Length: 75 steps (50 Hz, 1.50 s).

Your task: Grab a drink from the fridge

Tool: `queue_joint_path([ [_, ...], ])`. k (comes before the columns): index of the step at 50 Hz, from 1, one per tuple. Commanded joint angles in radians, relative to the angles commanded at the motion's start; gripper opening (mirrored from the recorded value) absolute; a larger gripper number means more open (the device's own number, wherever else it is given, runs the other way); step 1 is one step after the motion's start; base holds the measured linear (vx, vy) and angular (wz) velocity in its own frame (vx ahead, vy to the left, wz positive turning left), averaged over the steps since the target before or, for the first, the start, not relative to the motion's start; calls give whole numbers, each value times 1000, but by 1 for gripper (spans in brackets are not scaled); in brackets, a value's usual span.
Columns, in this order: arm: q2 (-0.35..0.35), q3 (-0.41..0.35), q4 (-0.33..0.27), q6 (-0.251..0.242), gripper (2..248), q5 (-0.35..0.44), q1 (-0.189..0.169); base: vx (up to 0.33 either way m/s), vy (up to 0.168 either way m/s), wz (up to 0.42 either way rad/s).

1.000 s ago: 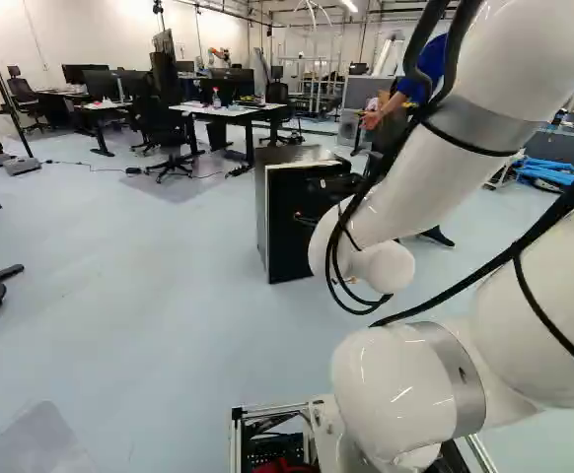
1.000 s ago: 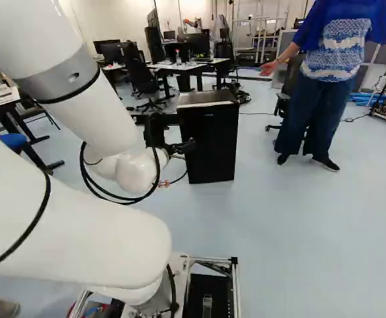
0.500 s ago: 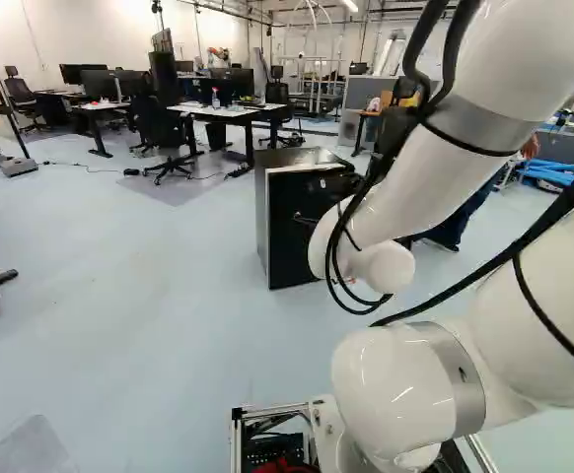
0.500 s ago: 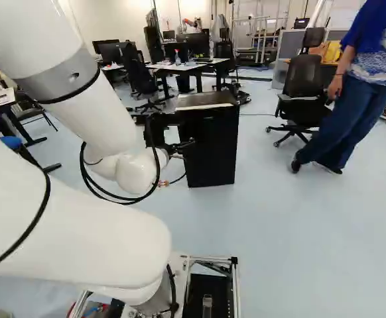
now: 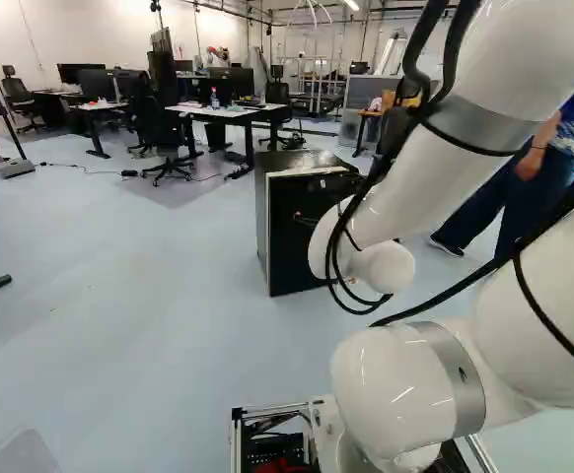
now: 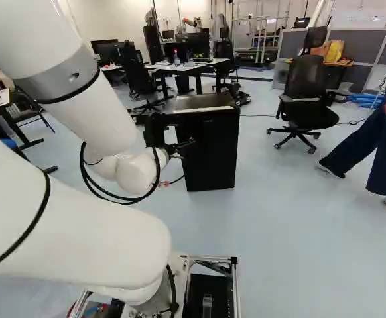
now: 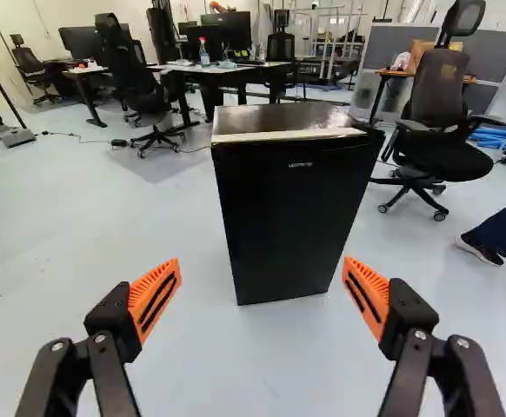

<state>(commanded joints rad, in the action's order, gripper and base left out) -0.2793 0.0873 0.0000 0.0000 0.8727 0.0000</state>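
In the right base view my gripper (image 6: 180, 147) is in front of the left part of the black fridge (image 6: 213, 152). The wrist view has the gripper (image 7: 262, 268) open, its orange pads wide apart with nothing between them. Farther ahead, centred between the two fingers and not touching them, the small fridge (image 7: 292, 217) stands upright on the floor, its front door shut and its top shiny. The closed door hides whatever is inside. At the middle of the left base view the fridge (image 5: 287, 232) is partly covered by my arm.
An office chair (image 7: 440, 130) stands beyond the fridge to its right. A person (image 6: 369, 139) is at the right of the right base view, to the right of the fridge. Desks (image 5: 218, 111) with monitors and chairs are behind the fridge. A cable lies on the floor.
The base has moved a little toward the fridge, which looks slightly nearer. The arm keeps its pose. The person has walked rightward and nearer, uncovering the office chair.
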Motion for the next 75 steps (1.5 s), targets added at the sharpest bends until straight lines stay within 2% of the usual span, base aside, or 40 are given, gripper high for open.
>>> queue_joint_path([
  [49, 0, 0, 0, 0, 247, 0, 0, 103, -1, -6],
  [75, 0, 0, 0, 0, 247, 0, 0, 82, 39, 1],
])
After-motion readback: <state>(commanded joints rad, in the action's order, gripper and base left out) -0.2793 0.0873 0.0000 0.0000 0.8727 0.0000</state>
